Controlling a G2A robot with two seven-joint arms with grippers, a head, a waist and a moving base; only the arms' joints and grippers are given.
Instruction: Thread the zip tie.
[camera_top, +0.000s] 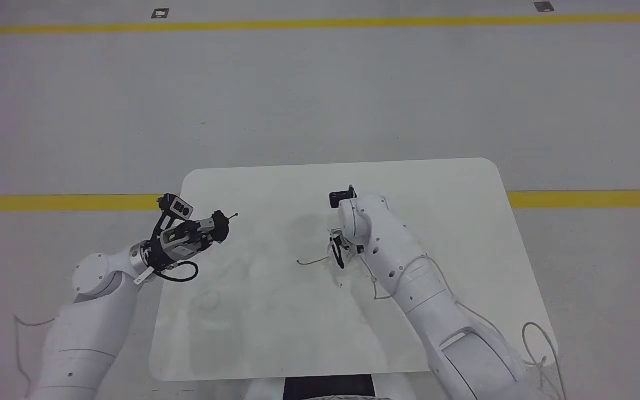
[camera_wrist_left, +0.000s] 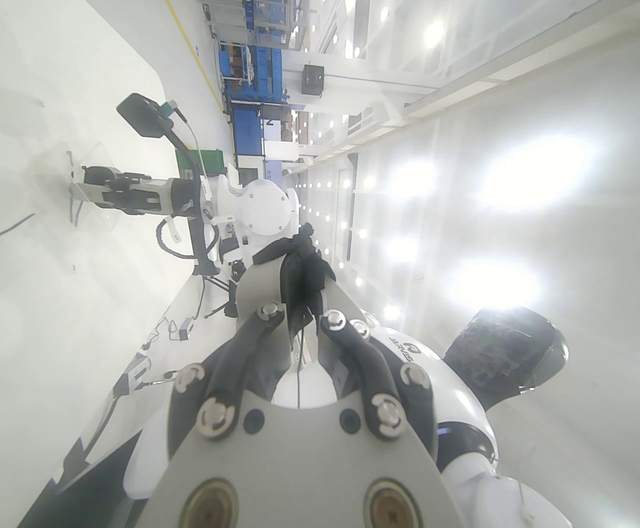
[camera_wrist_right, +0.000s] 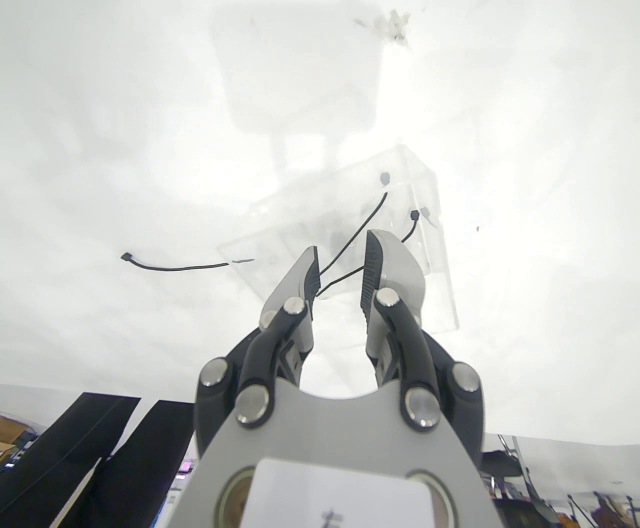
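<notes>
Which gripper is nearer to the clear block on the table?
Right. The right gripper is open right at the clear block; the left gripper is far off, by the left edge of the table.

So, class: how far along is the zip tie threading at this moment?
Done: two zip ties look set in the clear block. In hand: the right pincer hangs open over them; the left pincer, raised off to the side, seems shut on a thin tie. Left: the loose tie on the table looks unthreaded.
</notes>
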